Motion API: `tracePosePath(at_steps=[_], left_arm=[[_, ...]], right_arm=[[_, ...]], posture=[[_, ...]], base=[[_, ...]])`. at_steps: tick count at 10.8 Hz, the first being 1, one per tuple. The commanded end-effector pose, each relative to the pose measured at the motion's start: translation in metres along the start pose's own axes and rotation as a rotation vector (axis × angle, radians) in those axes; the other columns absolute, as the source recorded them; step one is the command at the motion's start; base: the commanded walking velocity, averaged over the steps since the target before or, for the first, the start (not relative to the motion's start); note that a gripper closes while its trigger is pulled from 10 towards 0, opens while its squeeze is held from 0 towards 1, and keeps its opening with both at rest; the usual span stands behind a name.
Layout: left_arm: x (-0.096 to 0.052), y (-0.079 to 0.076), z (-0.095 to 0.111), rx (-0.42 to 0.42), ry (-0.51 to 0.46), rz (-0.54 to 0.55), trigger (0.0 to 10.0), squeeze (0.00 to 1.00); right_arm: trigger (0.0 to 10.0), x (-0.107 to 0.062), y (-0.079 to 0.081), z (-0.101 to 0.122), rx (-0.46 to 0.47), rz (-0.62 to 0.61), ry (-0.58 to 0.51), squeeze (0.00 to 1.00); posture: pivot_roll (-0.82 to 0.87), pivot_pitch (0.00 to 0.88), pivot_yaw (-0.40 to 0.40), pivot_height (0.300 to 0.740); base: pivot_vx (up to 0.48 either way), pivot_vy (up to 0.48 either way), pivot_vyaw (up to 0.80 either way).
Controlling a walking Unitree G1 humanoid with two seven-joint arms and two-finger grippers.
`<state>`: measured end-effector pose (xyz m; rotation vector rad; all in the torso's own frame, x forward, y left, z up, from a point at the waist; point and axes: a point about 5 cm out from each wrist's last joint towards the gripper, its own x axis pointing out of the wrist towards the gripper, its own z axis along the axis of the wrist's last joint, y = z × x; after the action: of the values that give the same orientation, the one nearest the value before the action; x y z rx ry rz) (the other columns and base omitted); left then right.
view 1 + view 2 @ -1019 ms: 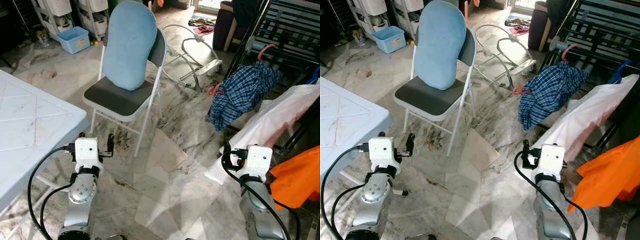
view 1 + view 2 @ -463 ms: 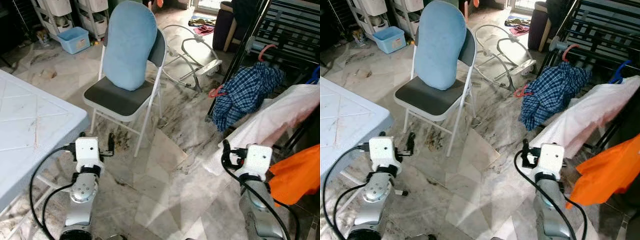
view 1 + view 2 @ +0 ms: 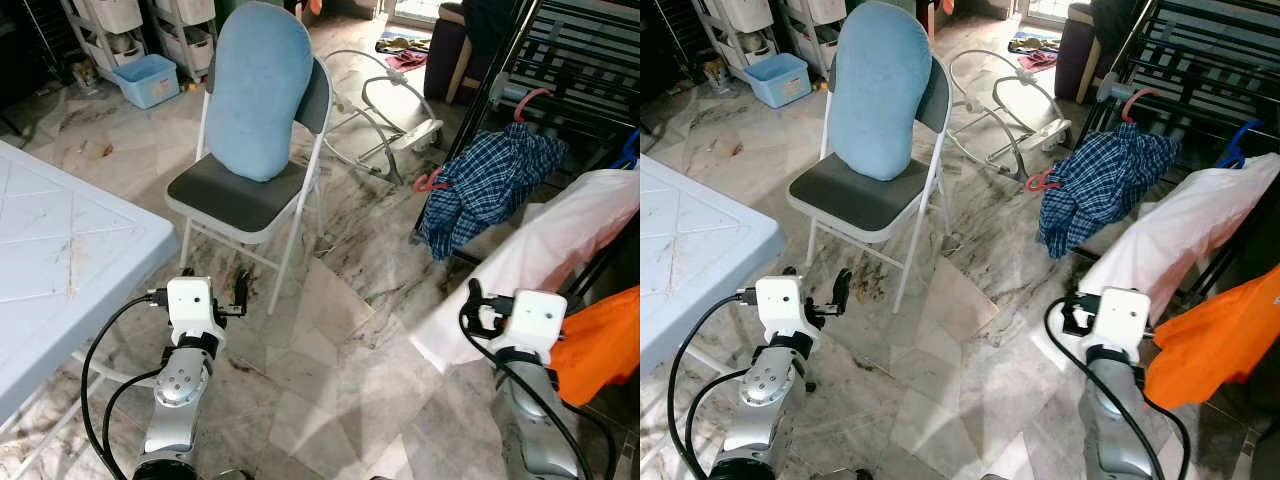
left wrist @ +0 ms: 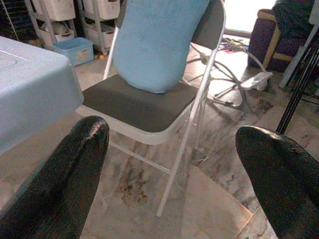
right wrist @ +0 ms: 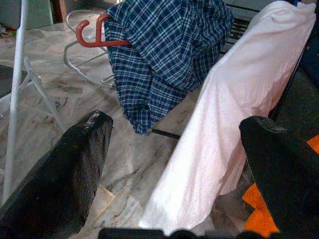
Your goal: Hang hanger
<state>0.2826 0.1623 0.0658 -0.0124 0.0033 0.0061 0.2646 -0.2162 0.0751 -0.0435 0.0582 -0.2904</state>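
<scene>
The hanger is already on the rack, as far as I can judge — I hold no hanger in either hand. My left gripper (image 4: 169, 174) has its fingers spread wide with nothing between them, pointing at the grey folding chair (image 3: 240, 195) with the blue cushion (image 3: 258, 90) leaning on its back; my right gripper (image 5: 174, 174) is likewise spread and empty, aimed at the clothes on the black drying rack (image 3: 575, 60). The hanger I take to be the task's thing is the red hanger (image 5: 94, 35) — its curved hook sticks out from under the blue plaid shirt (image 3: 485, 185), which is bunched over it and hanging from the rack's upper rail by that hook. The hook looks like thin plastic, smooth and open at one end; the rest of the hanger is buried in the cloth, so I cannot tell its shape. Just beside the shirt a white garment (image 3: 540, 255) drapes down from the rack, and an orange garment (image 3: 600, 340) hangs near my right arm. The hanger with the shirt, I reckon, is already set over a rail. The table (image 3: 60, 250) stands by my left arm.
</scene>
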Motion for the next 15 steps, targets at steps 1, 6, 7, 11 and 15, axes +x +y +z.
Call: tracePosePath(at_steps=[1,6,7,11,15], left_arm=[[0.001,-0.003,0.000,-0.007,0.006,-0.022,10.0,0.00],[0.010,0.019,0.027,0.074,-0.122,0.063,10.0,0.69],[0.010,0.019,0.029,0.059,-0.131,0.068,10.0,1.00],[0.010,0.011,0.023,0.072,-0.106,0.034,10.0,0.00],[0.008,-0.006,0.018,0.002,-0.092,-0.078,10.0,0.00]], right_arm=[[10.0,0.000,0.000,-0.003,0.000,0.000,0.009,0.00],[10.0,0.003,0.014,0.010,0.017,0.079,-0.041,0.00],[10.0,0.004,0.015,0.010,0.019,0.080,-0.040,0.00],[10.0,0.003,0.013,0.006,0.014,0.076,-0.028,0.00],[10.0,0.000,0.012,0.004,0.001,0.076,-0.010,0.00]], posture=[[-0.13,0.092,-0.057,0.740],[-0.11,0.089,-0.060,0.740],[-0.10,0.090,-0.059,0.740],[-0.10,0.088,-0.056,0.740],[-0.12,0.097,-0.061,0.740]], base=[[0.000,0.000,0.00],[0.000,0.000,0.00],[0.000,0.000,0.00],[0.000,0.000,0.00],[0.000,0.000,-0.35]])
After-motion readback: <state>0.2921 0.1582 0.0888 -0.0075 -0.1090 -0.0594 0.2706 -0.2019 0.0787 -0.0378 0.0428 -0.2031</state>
